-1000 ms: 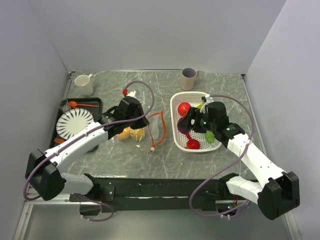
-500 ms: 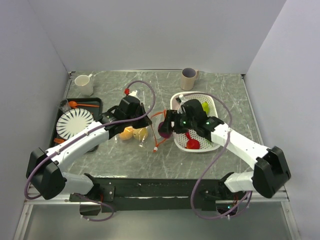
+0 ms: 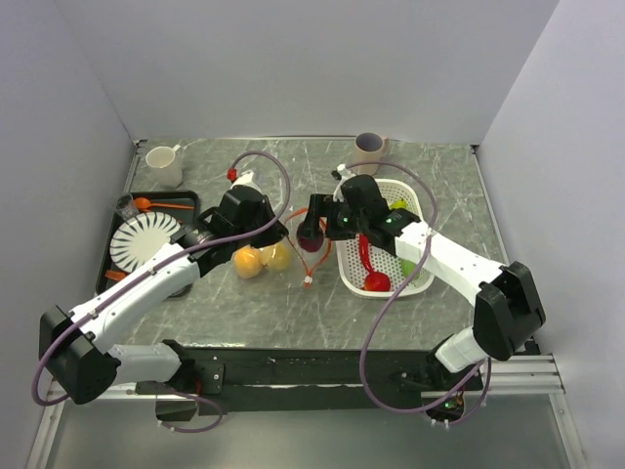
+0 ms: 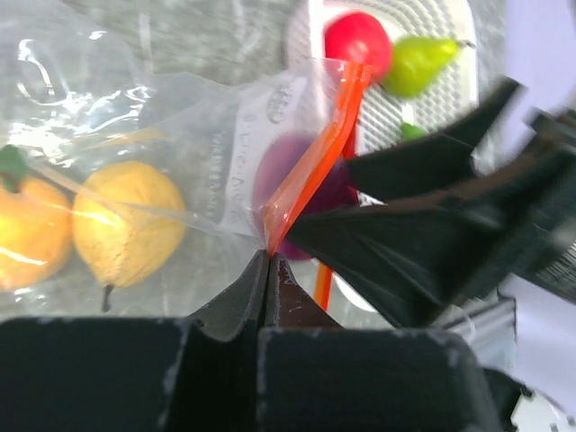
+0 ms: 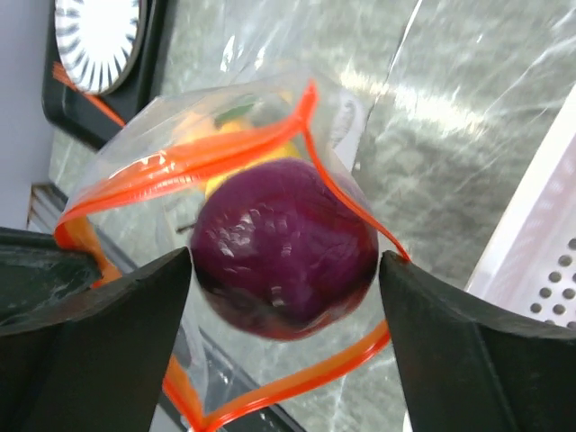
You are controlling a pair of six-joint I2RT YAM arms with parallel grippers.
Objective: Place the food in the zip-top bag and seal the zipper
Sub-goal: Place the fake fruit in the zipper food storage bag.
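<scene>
- Plainly, the left gripper (image 4: pixel 268 257) is seen with its jaws pressed together, and the lower end of the orange-red zipper (image 4: pixel 317 157) is pinched between them.
- The zip-top bag (image 4: pixel 171 108) is found between the two grippers, near the middle of the marbled table (image 3: pixel 244 313), and its mouth is spread into an open loop.
- A purple fruit (image 5: pixel 284 259) is being released by the right gripper (image 5: pixel 286 270), with one finger on each side.
- In the right wrist view the purple fruit is framed by the zipper loop, right at the bag's mouth. In the left wrist view part of it is seen through the clear wall.
- A yellow fruit (image 4: pixel 126 220) and an orange fruit (image 4: pixel 31 229) are lodged side by side inside the bag.
- Grey print is carried on the bag's wall just beside the zipper, but it is too blurred to be read.
- A small white slider (image 3: pixel 307 283) is seen at the low end of the strip in the top view.
- A red fruit (image 4: pixel 357 40) and a green pear (image 4: pixel 418 63) are held in the white basket (image 4: pixel 427 20), to the right of the bag.
</scene>
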